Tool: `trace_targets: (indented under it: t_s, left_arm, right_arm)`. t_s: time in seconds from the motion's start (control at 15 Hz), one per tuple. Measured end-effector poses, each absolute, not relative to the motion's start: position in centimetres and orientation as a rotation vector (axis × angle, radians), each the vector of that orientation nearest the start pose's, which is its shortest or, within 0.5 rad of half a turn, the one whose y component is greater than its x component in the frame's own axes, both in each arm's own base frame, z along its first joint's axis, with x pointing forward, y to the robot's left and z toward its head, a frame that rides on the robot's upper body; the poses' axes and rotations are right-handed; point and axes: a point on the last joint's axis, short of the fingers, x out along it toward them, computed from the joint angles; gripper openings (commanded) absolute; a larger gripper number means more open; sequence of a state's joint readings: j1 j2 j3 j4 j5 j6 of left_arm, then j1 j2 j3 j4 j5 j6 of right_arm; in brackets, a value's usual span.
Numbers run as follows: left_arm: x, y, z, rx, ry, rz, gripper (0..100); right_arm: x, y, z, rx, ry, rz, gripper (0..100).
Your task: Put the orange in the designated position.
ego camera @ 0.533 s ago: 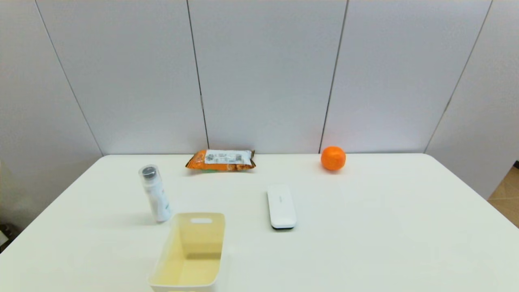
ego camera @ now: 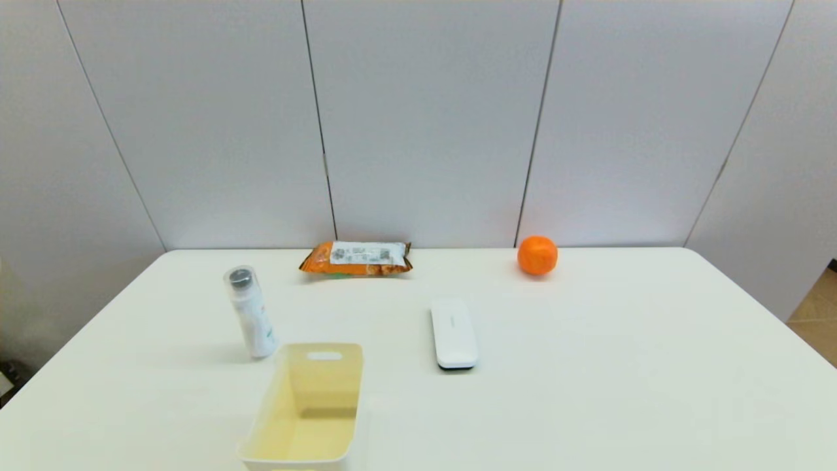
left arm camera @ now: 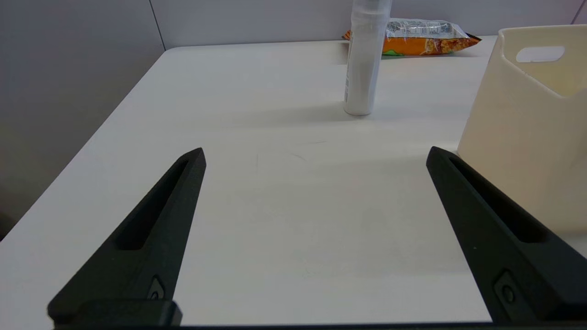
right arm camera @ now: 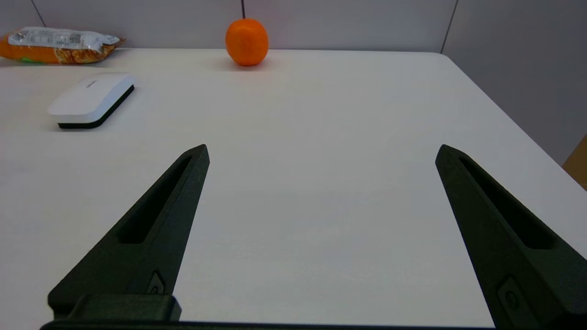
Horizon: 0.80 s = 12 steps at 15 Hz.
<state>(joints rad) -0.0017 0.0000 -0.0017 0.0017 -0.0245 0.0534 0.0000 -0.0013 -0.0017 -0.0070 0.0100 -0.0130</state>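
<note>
My right gripper hangs released, the orange far off at the counter's back edge; nudged off-centre, I reckon it rolls away.

Bright, even overhead lighting; soft, short shadows under the orange, bottle and white case; table slightly washed out, without hard glare; head view mildly soft; wrist views sharper, their near black fingers slightly blurred
</note>
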Motion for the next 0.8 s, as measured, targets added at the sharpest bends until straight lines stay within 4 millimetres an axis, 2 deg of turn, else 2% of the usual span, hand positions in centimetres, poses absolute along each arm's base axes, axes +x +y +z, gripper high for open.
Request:
trace_targets:
  t_s: [0.27, 0.4, 0.6, 0.8]
  left_arm:
    - [-2.3, -0.1, 7.6, 0.053, -0.001, -0.026, 100]
    - [-2.3, -0.1, 7.6, 0.053, -0.001, -0.026, 100]
    - [-2.3, -0.1, 7.6, 0.053, -0.001, -0.026, 100]
    - [-2.3, -0.1, 7.6, 0.053, -0.001, -0.026, 100]
  right_arm:
    - [-2.4, 0.0, 7.5, -0.017, 0.031, 0.011, 100]
    - [-2.6, 0.0, 8.0, -0.018, 0.066, 0.014, 100]
    - [-2.8, 0.0, 10.9, -0.025, 0.107, 0.018, 100]
    - [-2.0, 0.0, 15.4, -0.03, 0.202, 0.019, 100]
